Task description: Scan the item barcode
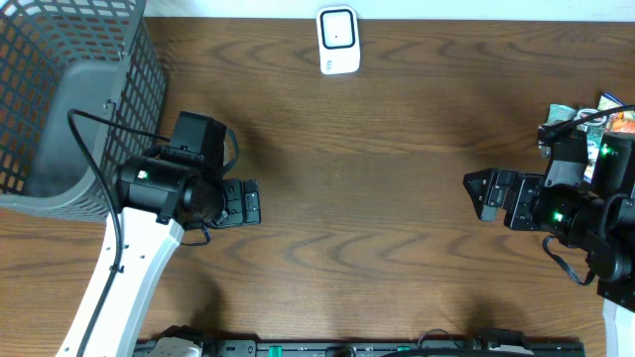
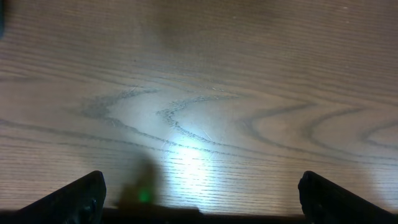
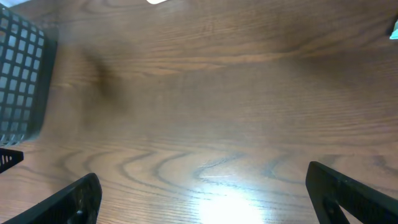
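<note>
- Item packets (image 1: pixel 611 111): a small colourful cluster at the far R edge of the table (image 1: pixel 377 169), just behind my R arm and mostly hidden by it. Can't tell how many there are or which face has the barcode.
- Table: wood grain, bare in the middle. Both wrist views show only board between my fingers.
- Basket (image 1: pixel 60 99): grey mesh in the top-L corner, just beside my L arm.
- L pincer (image 1: pixel 256 203): released, jaws wide, nothing in it. Hangs low over the table, pointing down, well apart from the packets.
- R pincer (image 1: pixel 474 195): also released and empty. Points L, away from the packets, which lie behind it.
- Scanner (image 1: pixel 337 42): white unit at the top-centre edge, between the two arms.
- Handling, my guess: thin printed pouches, so light, soft, crinkly, prob. slick film. Take one across the flat body or by a sealed edge w/ a gentle squeeze, keeping pads off the code. R pincer is nearer, so it's the likely one to fetch.
</note>
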`<action>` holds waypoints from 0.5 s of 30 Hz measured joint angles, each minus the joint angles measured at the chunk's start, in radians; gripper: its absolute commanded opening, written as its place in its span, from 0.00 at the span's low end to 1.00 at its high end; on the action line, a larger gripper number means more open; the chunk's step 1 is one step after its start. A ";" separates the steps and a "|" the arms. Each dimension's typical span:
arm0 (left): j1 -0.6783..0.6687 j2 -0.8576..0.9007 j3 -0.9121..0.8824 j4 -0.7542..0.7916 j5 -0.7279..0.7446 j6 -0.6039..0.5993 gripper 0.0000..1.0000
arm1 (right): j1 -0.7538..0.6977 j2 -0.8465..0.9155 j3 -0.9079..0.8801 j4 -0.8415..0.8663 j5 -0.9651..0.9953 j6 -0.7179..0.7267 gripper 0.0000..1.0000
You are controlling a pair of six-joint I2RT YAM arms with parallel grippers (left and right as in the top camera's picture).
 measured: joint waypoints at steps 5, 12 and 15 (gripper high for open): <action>0.000 0.000 0.000 0.000 0.000 0.000 0.97 | 0.000 -0.003 0.000 0.000 0.011 -0.002 0.99; 0.000 0.000 0.000 0.000 0.000 0.000 0.98 | -0.003 -0.062 -0.046 0.077 0.014 -0.080 0.99; 0.000 0.000 0.000 0.000 0.000 0.000 0.98 | -0.004 -0.124 -0.105 0.146 0.008 -0.103 0.99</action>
